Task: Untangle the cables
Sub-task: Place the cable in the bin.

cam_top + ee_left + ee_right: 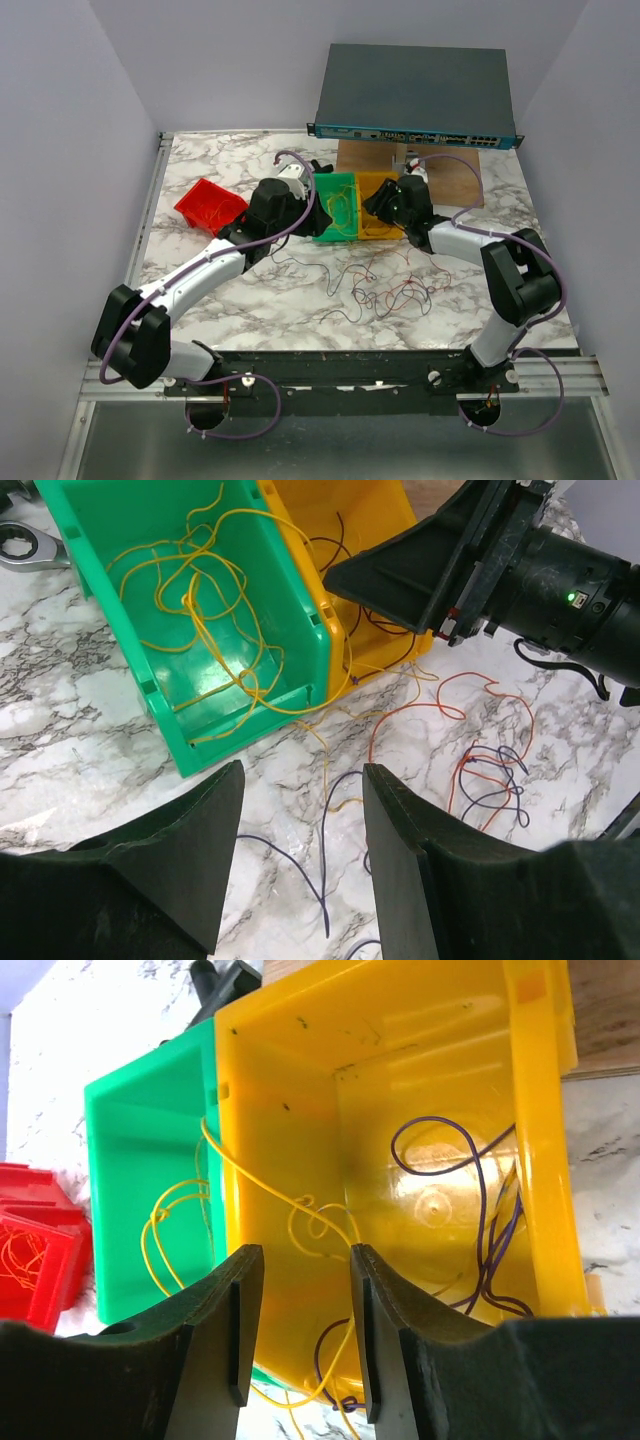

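Three small plastic bins sit mid-frame in the top view: a red bin (pixel 210 207) at the left, then a green bin (pixel 337 205) and a yellow bin (pixel 368 228) touching side by side. Below them, on the white marble bench (pixel 230 300), a loose tangle of thin cables (pixel 385 290) in red, orange and dark purple lies unsorted.

In the left wrist view, the left hand (pixel 300 850) fills the bottom edge, its fingers moderately apart and holding nothing. Yellow strands coil inside the green bin at upper left, with one trailing over its wall onto the bench. Orange and purple strands lie at lower right.

In the right wrist view, the right hand (pixel 305 1330) hangs over the yellow bin with its fingers parted, gripping nothing that I can make out. Purple strands lie at the right of that bin, and a yellow strand crosses into it from the green bin.

The sorting looks partly done. Some colours are already binned, while the pile on the bench and the stray yellow strand remain.
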Available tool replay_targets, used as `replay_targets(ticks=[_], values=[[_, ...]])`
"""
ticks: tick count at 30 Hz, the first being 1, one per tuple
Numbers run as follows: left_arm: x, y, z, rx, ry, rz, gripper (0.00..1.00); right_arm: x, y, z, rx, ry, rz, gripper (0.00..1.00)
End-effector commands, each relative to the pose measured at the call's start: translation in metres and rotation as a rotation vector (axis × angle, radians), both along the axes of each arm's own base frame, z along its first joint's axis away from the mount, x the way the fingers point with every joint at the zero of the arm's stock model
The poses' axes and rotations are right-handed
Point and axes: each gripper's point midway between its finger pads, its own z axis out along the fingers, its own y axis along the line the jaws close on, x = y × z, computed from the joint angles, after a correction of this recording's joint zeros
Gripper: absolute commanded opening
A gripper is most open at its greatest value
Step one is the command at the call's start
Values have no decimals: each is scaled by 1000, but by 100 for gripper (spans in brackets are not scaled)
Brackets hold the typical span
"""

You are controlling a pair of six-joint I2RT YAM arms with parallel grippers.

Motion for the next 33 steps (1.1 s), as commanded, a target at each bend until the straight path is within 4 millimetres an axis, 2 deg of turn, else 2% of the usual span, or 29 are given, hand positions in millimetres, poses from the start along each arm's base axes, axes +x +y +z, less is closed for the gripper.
replay_targets(ticks=[1,9,13,21,24,28,33], values=[[-1,-2,9,-9,-33,-18,52,3,17,16,64,-41,65,46],[-2,0,8,2,-33,-22,53,11,16,7,82,-24,51,51],[-1,1,9,7,-39,-19,52,18,12,-2,132,-1,62,46],[1,1,10,12,-47,-16,52,22,20,-15,135,15,122,40],[1,1,11,11,-47,-16,52,20,24,-15,138,10,156,26],[0,2,6,27,-28,-19,53,18,23,-4,129,-5,164,10],[1,-5,-6,42,18,-52,53,10,18,22,112,-30,169,8]])
